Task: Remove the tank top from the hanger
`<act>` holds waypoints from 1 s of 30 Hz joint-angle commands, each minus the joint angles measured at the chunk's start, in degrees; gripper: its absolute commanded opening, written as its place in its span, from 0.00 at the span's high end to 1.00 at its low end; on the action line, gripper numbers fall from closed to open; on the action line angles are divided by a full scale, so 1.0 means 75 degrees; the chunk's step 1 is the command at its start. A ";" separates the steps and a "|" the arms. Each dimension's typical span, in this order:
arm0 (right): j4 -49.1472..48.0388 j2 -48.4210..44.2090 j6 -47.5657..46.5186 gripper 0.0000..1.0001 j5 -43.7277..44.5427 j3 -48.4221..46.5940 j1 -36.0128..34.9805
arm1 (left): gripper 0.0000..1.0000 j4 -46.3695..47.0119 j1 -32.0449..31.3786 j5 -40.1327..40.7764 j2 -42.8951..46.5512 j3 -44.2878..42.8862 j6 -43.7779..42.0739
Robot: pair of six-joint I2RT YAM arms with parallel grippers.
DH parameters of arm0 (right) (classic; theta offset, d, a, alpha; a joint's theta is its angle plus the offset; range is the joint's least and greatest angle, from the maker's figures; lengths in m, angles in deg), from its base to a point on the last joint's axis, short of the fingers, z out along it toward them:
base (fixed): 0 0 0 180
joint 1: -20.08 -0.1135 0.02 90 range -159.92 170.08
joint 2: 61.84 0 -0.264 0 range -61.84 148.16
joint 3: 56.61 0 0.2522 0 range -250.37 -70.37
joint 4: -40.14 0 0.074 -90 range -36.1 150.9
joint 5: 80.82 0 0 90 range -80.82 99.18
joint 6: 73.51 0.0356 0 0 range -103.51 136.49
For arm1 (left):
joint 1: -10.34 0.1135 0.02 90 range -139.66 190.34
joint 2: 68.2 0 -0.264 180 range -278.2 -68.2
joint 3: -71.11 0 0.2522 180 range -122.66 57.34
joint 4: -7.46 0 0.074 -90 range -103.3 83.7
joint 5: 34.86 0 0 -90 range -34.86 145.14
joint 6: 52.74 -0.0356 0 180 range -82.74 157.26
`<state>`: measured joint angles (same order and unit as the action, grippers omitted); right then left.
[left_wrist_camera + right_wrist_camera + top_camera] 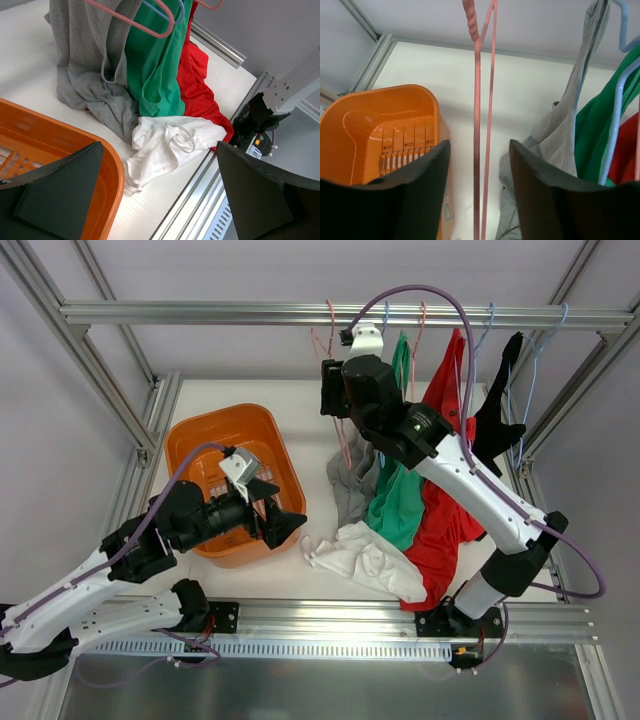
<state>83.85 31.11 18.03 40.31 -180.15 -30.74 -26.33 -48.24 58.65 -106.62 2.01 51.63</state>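
A white tank top (365, 560) lies crumpled on the table near the front rail, off any hanger; it also shows in the left wrist view (170, 142). A bare pink hanger (335, 350) hangs from the top rail. My right gripper (333, 400) is open, and the hanger's two thin pink wires (477, 125) run between its jaws without touching them. My left gripper (282, 516) is open and empty, over the right rim of the orange basket (235, 425), apart from the white top. Grey (352, 480), green (398, 502), red (445, 515) and black (497, 410) tops hang on hangers.
The grey top (570, 125) hangs just right of my right gripper, the green one (600, 135) beyond it. The orange basket (380, 130) sits at its left. The front aluminium rail (210, 200) runs below the white top. Frame posts (120, 390) flank the table.
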 commanded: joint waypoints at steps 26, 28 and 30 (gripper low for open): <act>0.1513 -0.7634 -0.0370 0.01 -0.1995 0.4055 -0.0020 | 0.01 0.0994 -0.2067 0.1443 -0.5469 -0.0860 0.0767; 0.1689 -0.7927 -0.0346 0.01 -0.2170 0.4020 -0.0008 | 0.01 0.1053 -0.2067 0.1454 -0.6161 -0.1164 0.0861; 0.1783 -0.8080 -0.0358 0.01 -0.2322 0.4020 -0.0008 | 0.02 0.1124 -0.2067 0.1407 -0.6757 -0.1433 0.0990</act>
<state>95.59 -28.30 14.89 25.71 -150.05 -30.79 -20.93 -63.57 66.80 -153.59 -4.35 56.59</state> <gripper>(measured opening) 0.993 0.988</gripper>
